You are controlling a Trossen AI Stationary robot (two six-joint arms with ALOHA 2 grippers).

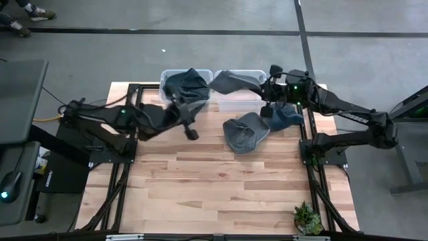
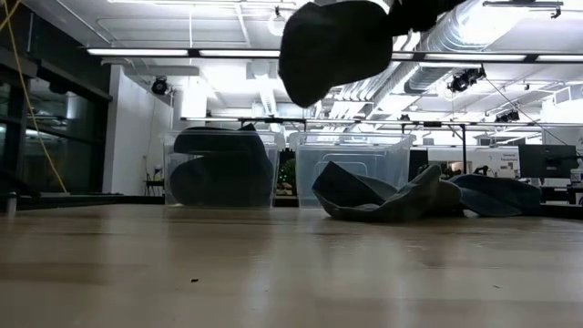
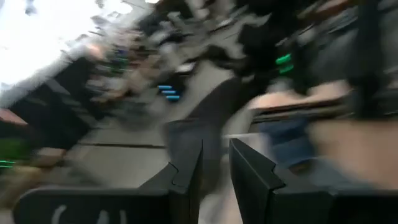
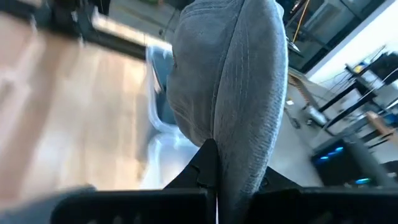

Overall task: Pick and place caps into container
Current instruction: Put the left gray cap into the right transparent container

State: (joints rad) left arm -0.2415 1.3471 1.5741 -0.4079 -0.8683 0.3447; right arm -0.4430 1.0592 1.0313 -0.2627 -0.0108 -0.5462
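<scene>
A: We start at the left. The left gripper (image 1: 191,132) hangs over the wooden table (image 1: 200,194), just in front of the left clear bin (image 1: 167,75). In its wrist view we see the two dark fingers (image 3: 186,180) standing a narrow way apart with nothing between them.

B: Agreed, narrow and empty. We note the left bin already holds dark denim-blue caps (image 1: 187,85); from table height they fill much of it as a dark mound (image 2: 221,164).

A: Next, the right clear bin (image 1: 241,104). We see a grey cap (image 1: 235,82) hanging above it, well off the table. At table height it shows as a dark floppy shape (image 2: 332,46) at the top of the picture, above the bin (image 2: 351,169).

B: That one is in the right gripper (image 1: 266,87). In its wrist view the fingers are pinched tight on the grey fabric (image 4: 230,93), which drapes away from them.

A: On the table, just in front of the right bin, we log a grey cap lying loose (image 1: 245,132), crumpled, brim curved.

B: And touching it on the right, a blue cap (image 1: 286,118), close beside the right arm's frame. Low down we see both as a slumped heap (image 2: 401,199).

A: Last, a small potted plant (image 1: 307,217) at the near right corner.
</scene>
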